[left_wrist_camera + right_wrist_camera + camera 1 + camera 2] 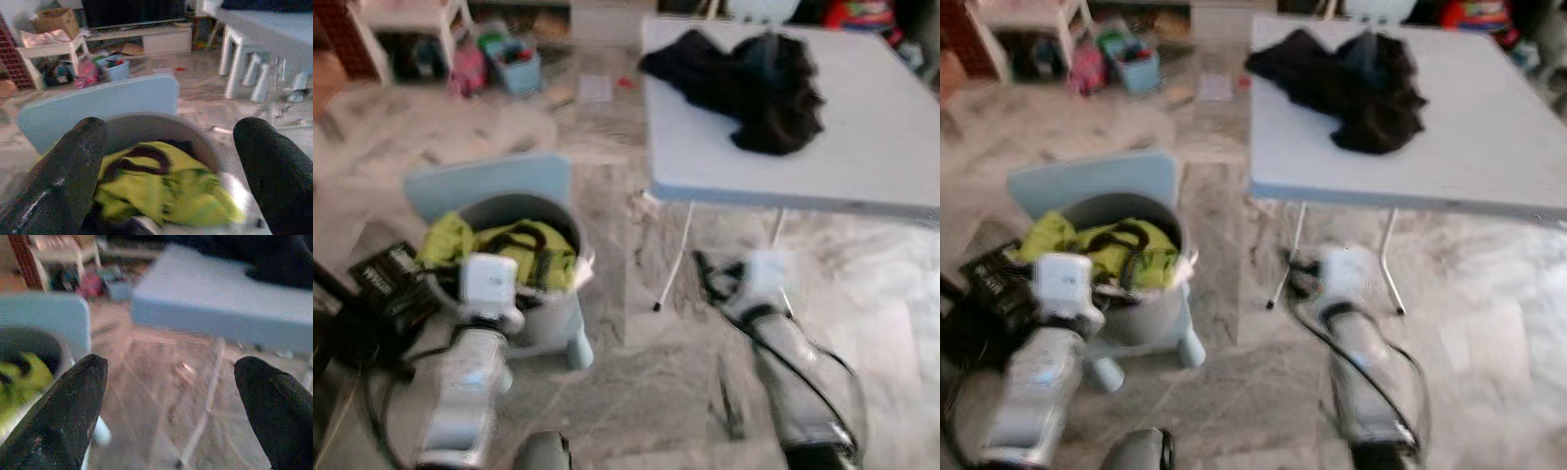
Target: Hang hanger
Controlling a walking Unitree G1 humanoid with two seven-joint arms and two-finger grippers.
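Observation:
A grey bucket (514,208) stands on a small light-blue chair (489,181) on the floor at my left. A yellow-green garment (536,253) with dark looping parts (132,156) lies in it. My left gripper (171,134) hovers open just above and in front of the bucket, nothing between its fingers (73,161). A heap of black clothes (754,83) lies on the white folding table (871,157) at the right. My right gripper (171,369) is open and empty, high over the floor, facing the table's front edge (210,313). The head views are blurred.
The table's thin white legs (677,257) stand ahead of my right arm (793,362). A black box (389,276) and cables lie on the floor at the left. A blue bin (517,61), toys and low white furniture (411,20) crowd the back left. Marble floor lies between chair and table.

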